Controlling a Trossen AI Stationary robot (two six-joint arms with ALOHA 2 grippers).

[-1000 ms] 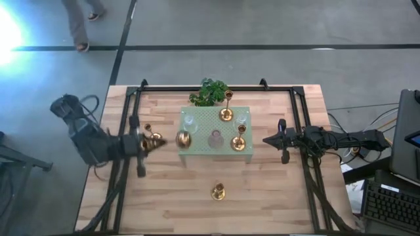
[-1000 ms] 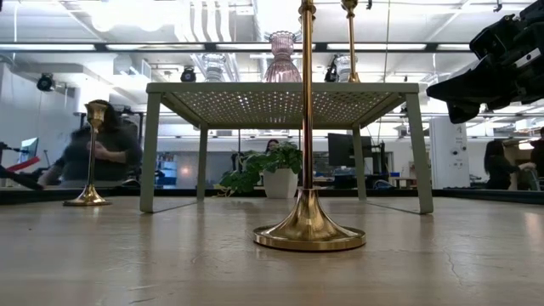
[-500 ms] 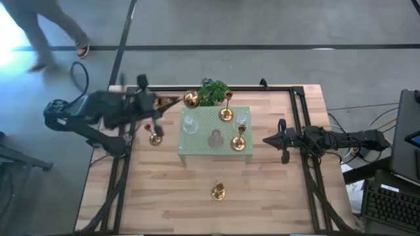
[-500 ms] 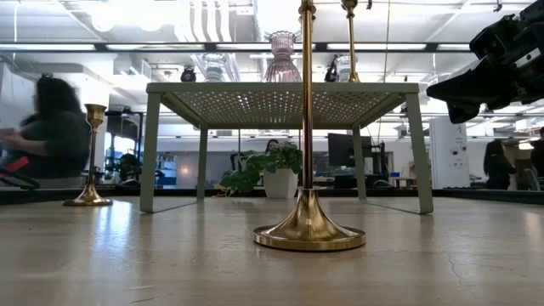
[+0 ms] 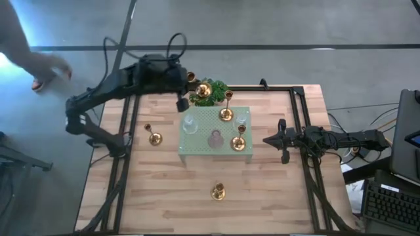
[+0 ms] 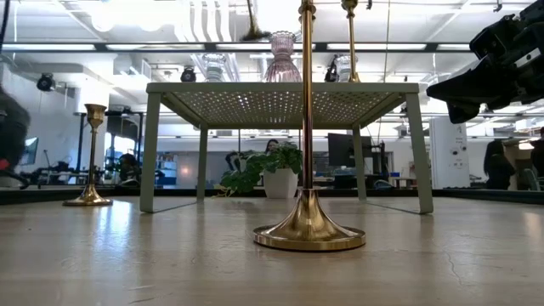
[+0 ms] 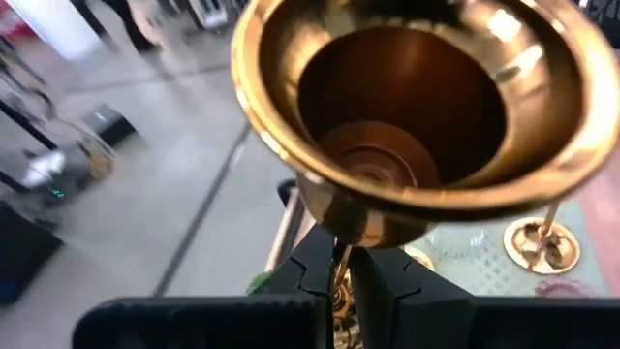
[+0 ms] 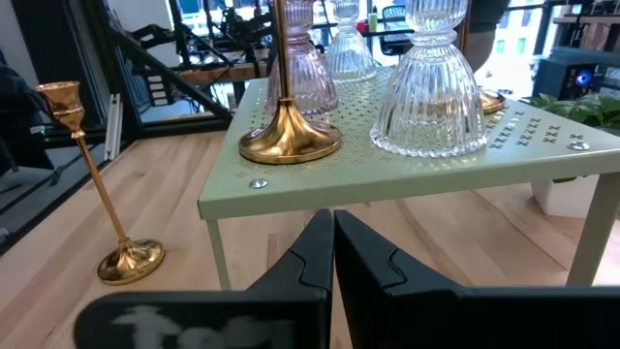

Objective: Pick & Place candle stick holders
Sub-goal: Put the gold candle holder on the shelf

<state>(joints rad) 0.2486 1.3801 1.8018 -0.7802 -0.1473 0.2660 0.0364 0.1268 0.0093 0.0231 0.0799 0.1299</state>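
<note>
Overhead only: left gripper (image 5: 190,80) clamping brass holder (image 5: 203,89)

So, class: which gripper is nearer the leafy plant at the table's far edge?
Left. The left gripper, holding a gold holder, is right beside the plant; the right gripper waits beyond the green stand.

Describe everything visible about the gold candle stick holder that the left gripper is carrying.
The shiny gold brass candle stick holder is clamped by its thin stem in the shut left gripper, round flared base pointing down, its hollow cup showing a small inner disc. It is lifted clear of the table, held roughly upright. From above it hangs over the table's far edge, just above the leafy green plant. Only the gripper's fingers touch it.
</note>
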